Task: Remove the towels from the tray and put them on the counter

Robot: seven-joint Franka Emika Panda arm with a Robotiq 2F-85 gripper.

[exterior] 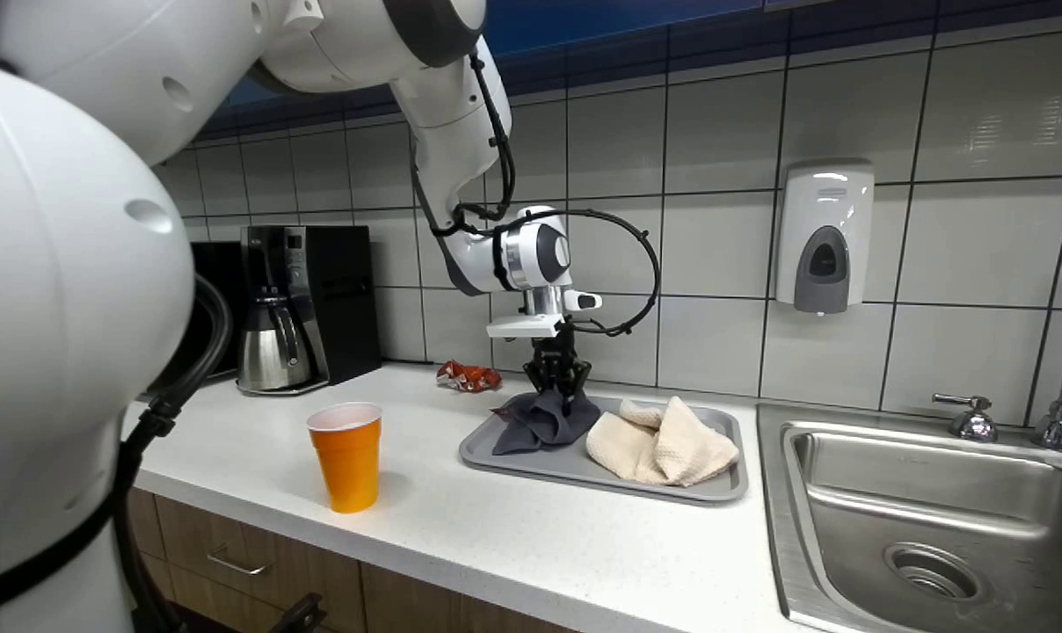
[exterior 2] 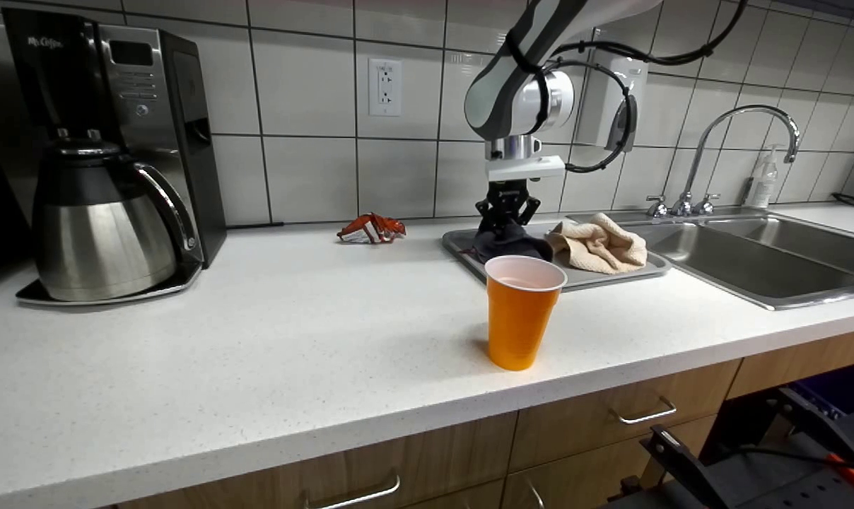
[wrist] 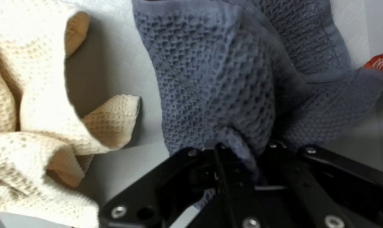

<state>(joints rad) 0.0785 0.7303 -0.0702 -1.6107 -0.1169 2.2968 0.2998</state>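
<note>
A dark blue-grey towel (exterior: pixel 540 425) lies bunched on the left part of the grey tray (exterior: pixel 575 460) on the white counter (exterior: pixel 496 536). A cream towel (exterior: pixel 667 448) lies crumpled on the tray's right part. Both towels also show in the wrist view, the dark one (wrist: pixel 207 72) in the middle and the cream one (wrist: pixel 42 88) at the left. My gripper (wrist: pixel 247 150) points down at the dark towel, with a fold of it pinched between the nearly closed fingers. The fingertips are partly hidden by cloth. The rest of the towel rests on the tray.
An orange cup (exterior: pixel 346 457) stands near the counter's front edge. A red wrapper (exterior: pixel 468 376) lies by the wall. A coffee maker (exterior 2: pixel 151 134) stands farther along. A steel sink (exterior: pixel 918 501) adjoins the tray's right side. The tiled wall (exterior: pixel 707 343) is behind the tray.
</note>
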